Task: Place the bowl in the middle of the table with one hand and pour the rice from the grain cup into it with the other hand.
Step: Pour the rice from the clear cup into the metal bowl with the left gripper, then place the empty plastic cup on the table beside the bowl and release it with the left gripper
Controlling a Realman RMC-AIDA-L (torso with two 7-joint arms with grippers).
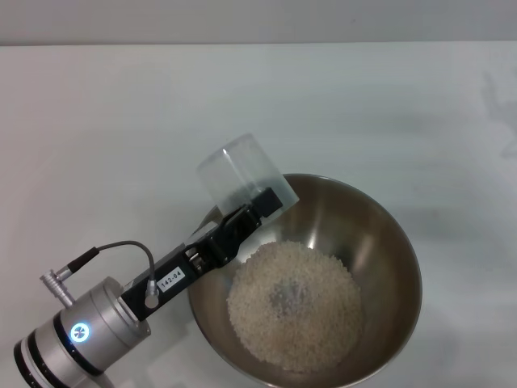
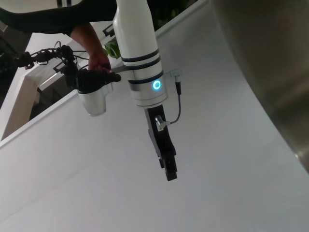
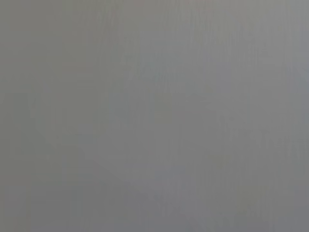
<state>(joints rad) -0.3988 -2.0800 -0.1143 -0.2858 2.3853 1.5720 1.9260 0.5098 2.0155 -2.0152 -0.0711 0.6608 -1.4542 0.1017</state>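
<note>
The steel bowl (image 1: 380, 242) stands on the white table (image 1: 121, 121), right of the middle and near the front edge. A heap of pale rice (image 1: 295, 303) lies in its bottom. My left gripper (image 1: 258, 204) is shut on the frosted grain cup (image 1: 241, 174) and holds it tipped, mouth down over the bowl's left rim. No rice shows inside the cup. In the left wrist view the bowl's outer wall (image 2: 270, 72) fills one corner. My right gripper (image 2: 169, 169) hangs above the bare table, apart from the bowl. The right wrist view shows only flat grey.
The table's far edge (image 1: 258, 44) runs along the top of the head view. In the left wrist view, beyond the table edge, a person's hand (image 2: 99, 60) holds a dark device with cables, next to green plants.
</note>
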